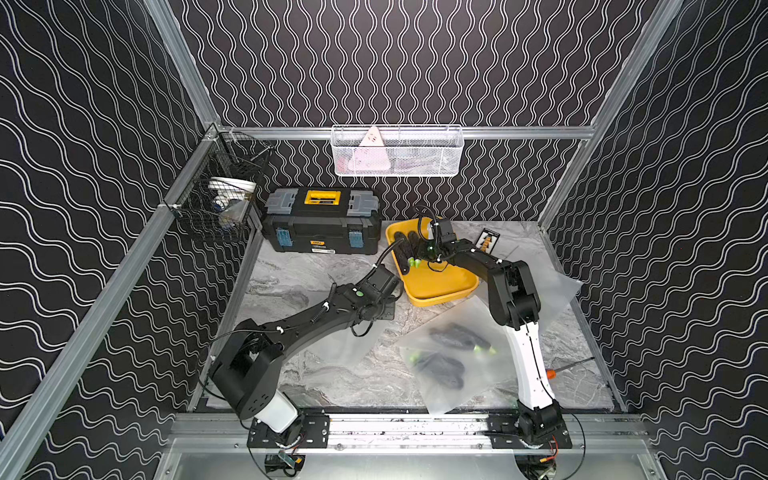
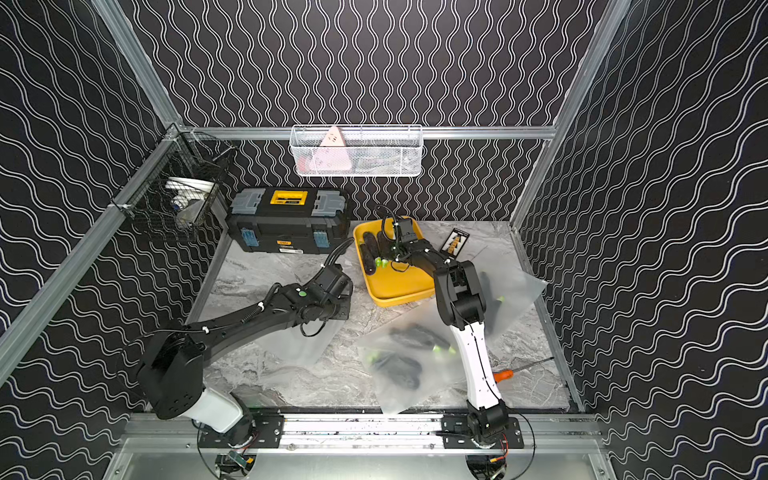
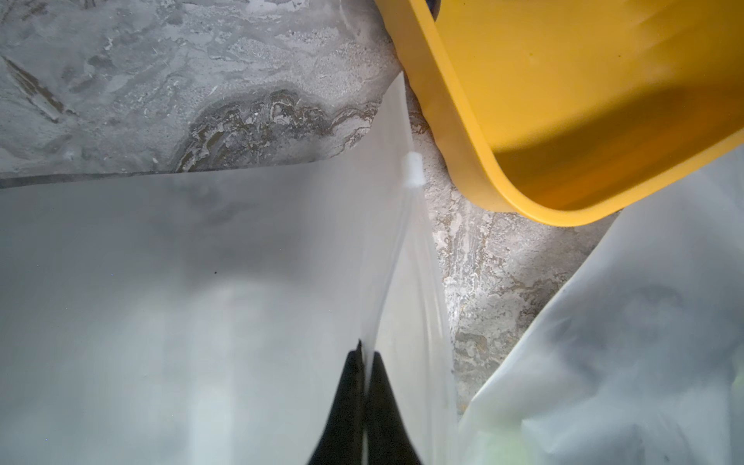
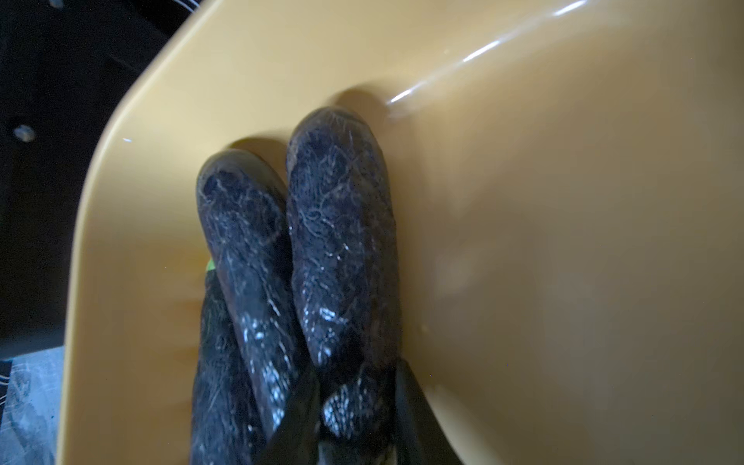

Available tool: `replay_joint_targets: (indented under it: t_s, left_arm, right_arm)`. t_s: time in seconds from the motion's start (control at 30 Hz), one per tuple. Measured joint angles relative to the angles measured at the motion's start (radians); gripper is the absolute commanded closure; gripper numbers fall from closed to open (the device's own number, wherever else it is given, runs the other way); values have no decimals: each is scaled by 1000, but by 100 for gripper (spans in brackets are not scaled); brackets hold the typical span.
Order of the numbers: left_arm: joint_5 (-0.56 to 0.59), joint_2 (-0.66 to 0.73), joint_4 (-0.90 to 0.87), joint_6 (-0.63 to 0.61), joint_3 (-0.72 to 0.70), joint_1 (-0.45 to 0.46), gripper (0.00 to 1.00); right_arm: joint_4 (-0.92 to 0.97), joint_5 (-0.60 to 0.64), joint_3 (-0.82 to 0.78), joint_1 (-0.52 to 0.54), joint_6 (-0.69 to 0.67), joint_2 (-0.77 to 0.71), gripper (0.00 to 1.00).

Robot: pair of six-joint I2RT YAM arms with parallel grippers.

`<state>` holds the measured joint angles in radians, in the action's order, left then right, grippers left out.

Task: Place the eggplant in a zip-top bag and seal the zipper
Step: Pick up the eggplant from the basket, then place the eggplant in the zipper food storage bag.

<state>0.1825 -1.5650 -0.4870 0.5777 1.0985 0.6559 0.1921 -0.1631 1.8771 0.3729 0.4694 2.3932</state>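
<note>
Dark eggplant [image 4: 342, 249] between right pincer's [image 4: 356, 374] jaws

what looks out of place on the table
The screwdriver lies loose on the table near the filled bag; a tool has no part in bagging. Nothing looks spilled or damaged.

Black toolbox [image 1: 322, 226], orange-handled screwdriver [image 1: 565, 368], white mesh basket [image 1: 415, 154].

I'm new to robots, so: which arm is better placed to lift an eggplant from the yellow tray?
Right: the right gripper straddles an eggplant in the yellow tray; the left gripper is shut on the empty bag.
</note>
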Motion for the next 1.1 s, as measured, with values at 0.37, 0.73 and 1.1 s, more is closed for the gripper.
replay_joint_targets:
  t_s: [0.37,0.73,1.1]
  left_arm:
    - [-10,-5,3,0,0,-10,100]
    - [-27,10,64,0,-40,-10,100]
    - [-23,66,113,-4,-99,16,100]
  right_arm:
    - [16,-79,-430,11,-32,-523,80]
    - [152,-322,-805,183,18,-916,83]
    - [229,-397,-837,263,19,-883,87]
